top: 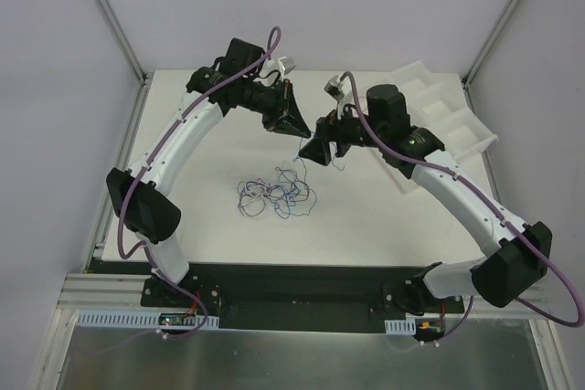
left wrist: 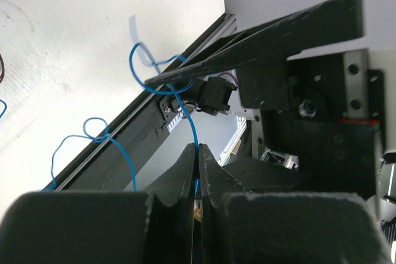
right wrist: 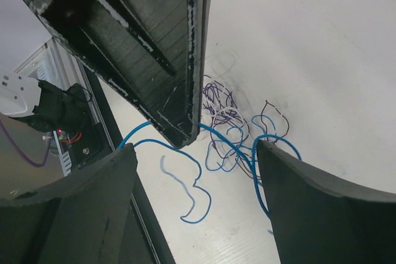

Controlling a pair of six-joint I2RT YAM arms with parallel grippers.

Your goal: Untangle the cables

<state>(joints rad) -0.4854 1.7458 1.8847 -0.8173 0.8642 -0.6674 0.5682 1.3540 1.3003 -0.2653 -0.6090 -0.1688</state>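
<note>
Top view: the cables [top: 274, 194] are too thin for you to read which strand lies over which, or any colour beyond blue and dark. The left gripper [top: 294, 130] and right gripper [top: 316, 151] merge black on black, so from here you cannot tell what sits in either. The right arm [top: 457, 194] covers part of the white tray [top: 437, 89].

Left wrist: the blue cable [left wrist: 131, 63] vanishes between the pressed-together fingers [left wrist: 185, 171], and its end is hidden. Its lower loops are partly hidden behind the gripper's own fingers.

Right wrist: the left gripper's body blocks the upper left and hides a stretch of the blue cable behind its tip. The camera's own fingers are cropped at the bottom edge. A pale blue strand [right wrist: 197, 185] is blurred.
</note>
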